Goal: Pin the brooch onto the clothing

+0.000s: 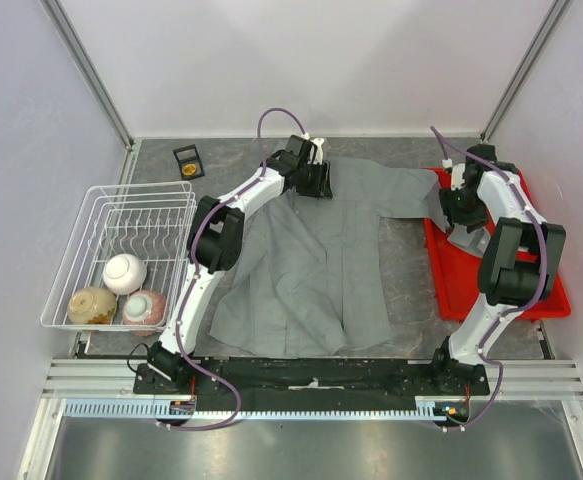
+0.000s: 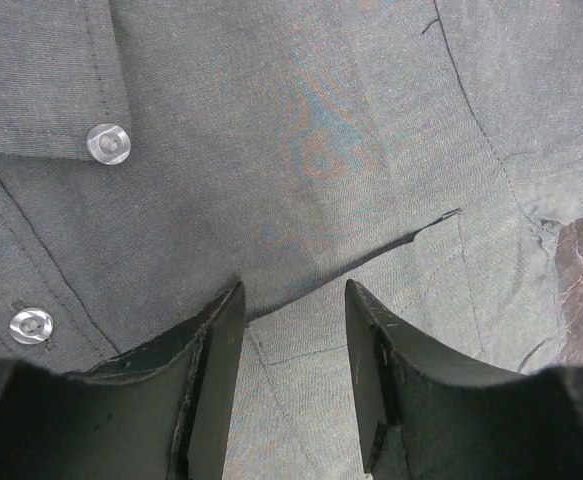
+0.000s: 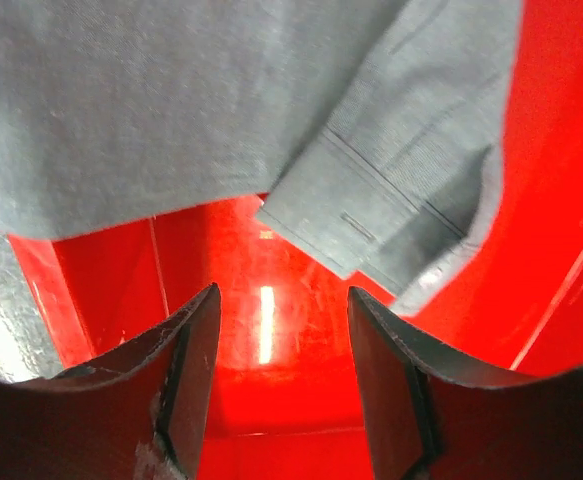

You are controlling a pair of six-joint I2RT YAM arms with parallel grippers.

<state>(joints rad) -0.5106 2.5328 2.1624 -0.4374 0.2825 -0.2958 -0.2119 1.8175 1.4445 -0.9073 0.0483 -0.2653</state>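
The clothing, a grey button-front shirt (image 1: pixel 316 260), lies spread in the middle of the table, one sleeve reaching into the red tray (image 1: pixel 449 278). The brooch (image 1: pixel 189 170), a tiny orange-gold piece, sits in a small black box at the back left, off the shirt. My left gripper (image 1: pixel 318 188) is open and empty, low over the shirt near its collar; in the left wrist view its jaws (image 2: pixel 293 300) straddle a fabric fold, with two pale buttons (image 2: pixel 108 143) to the left. My right gripper (image 1: pixel 463 222) is open and empty above the tray floor (image 3: pixel 271 330), beside the sleeve cuff (image 3: pixel 401 220).
A white wire dish rack (image 1: pixel 121 215) stands at the left with a white bowl (image 1: pixel 125 272), a tan bowl (image 1: pixel 91 305) and a pinkish bowl (image 1: pixel 144 308). Grey walls close in the back and sides.
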